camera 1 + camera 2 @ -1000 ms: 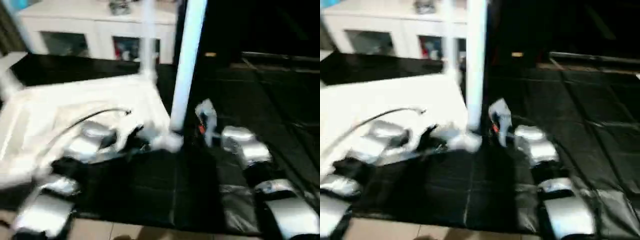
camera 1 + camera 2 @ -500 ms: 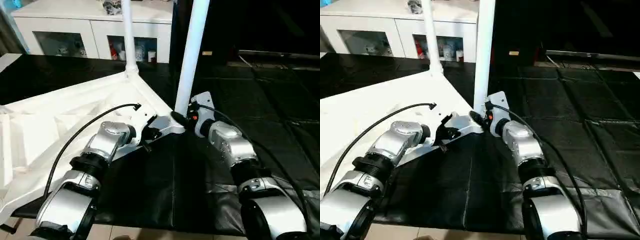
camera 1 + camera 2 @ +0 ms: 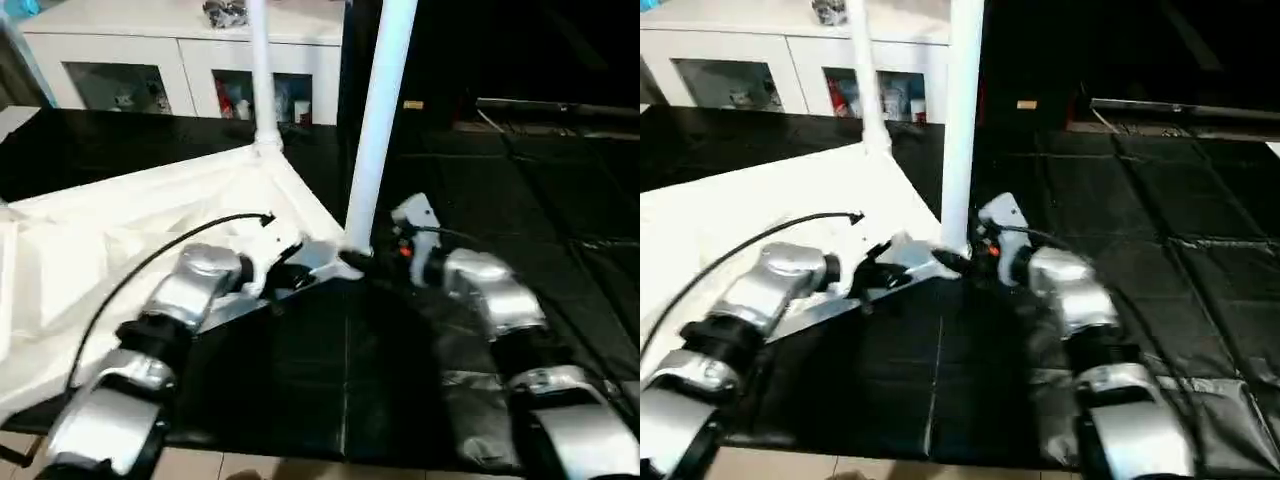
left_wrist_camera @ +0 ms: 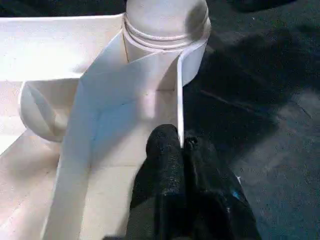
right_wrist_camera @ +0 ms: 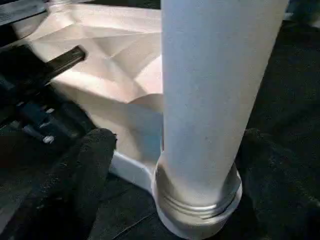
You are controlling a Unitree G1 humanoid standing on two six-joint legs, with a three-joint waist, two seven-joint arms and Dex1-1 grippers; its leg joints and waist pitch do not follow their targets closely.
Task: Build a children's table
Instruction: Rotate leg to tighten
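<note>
— left gripper (image 4: 182, 150)?
— pinched tight on the upturned table top's (image 3: 90, 250) side wall, near the corner.
— right gripper (image 5: 165, 150)?
— fingers (image 5: 92, 165) spread wide either side of the upright leg (image 3: 375, 120), not clamping it. another leg (image 3: 260, 70) stands behind.

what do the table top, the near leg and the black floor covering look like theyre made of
Table top: looks like moulded white plastic, matt; thin upright ribs and a rounded corner socket show in the left wrist view.
Near leg: probably the same white plastic, a smooth round tube with ringed grooves at its base.
Floor covering: black, slightly glossy sheet with seams and creases, perhaps vinyl or padded mats; cannot tell which.
</note>
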